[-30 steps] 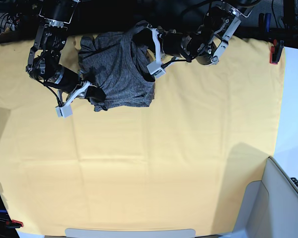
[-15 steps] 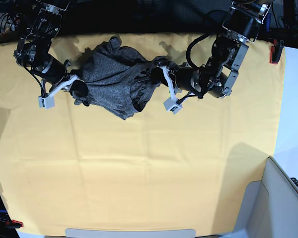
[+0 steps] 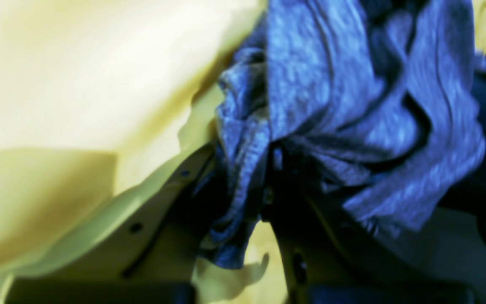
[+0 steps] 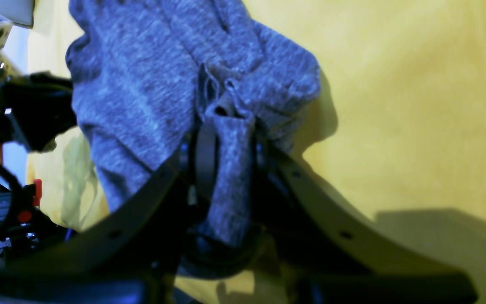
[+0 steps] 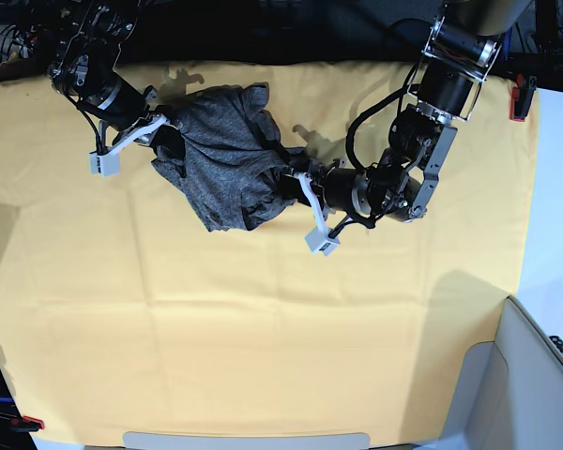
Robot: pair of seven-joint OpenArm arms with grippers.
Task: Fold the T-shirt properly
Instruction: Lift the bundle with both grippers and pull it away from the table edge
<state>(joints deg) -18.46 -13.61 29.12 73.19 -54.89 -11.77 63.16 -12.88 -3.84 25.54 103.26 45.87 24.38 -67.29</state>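
Observation:
The T-shirt (image 5: pixel 227 161), dark heathered grey, hangs bunched and twisted between my two grippers over the yellow-orange table cloth (image 5: pixel 263 319). My right gripper (image 5: pixel 161 139), on the base view's left, is shut on the shirt's back-left part. In the right wrist view a fold of the shirt (image 4: pixel 230 160) is pinched between the dark fingers (image 4: pixel 310 185). My left gripper (image 5: pixel 296 183), on the base view's right, is shut on the shirt's front-right edge. In the left wrist view the fabric (image 3: pixel 243 169) runs down between the fingers (image 3: pixel 163 198).
A grey-white bin (image 5: pixel 535 375) stands at the front right corner. Red clamps hold the cloth at the back right (image 5: pixel 518 99) and front left (image 5: pixel 28 423). The table's dark back edge lies just behind both arms.
My left gripper has moved toward the front with its shirt edge. My right gripper has moved back and a little right. The shirt, already held up between both grippers, has changed its shape and place.

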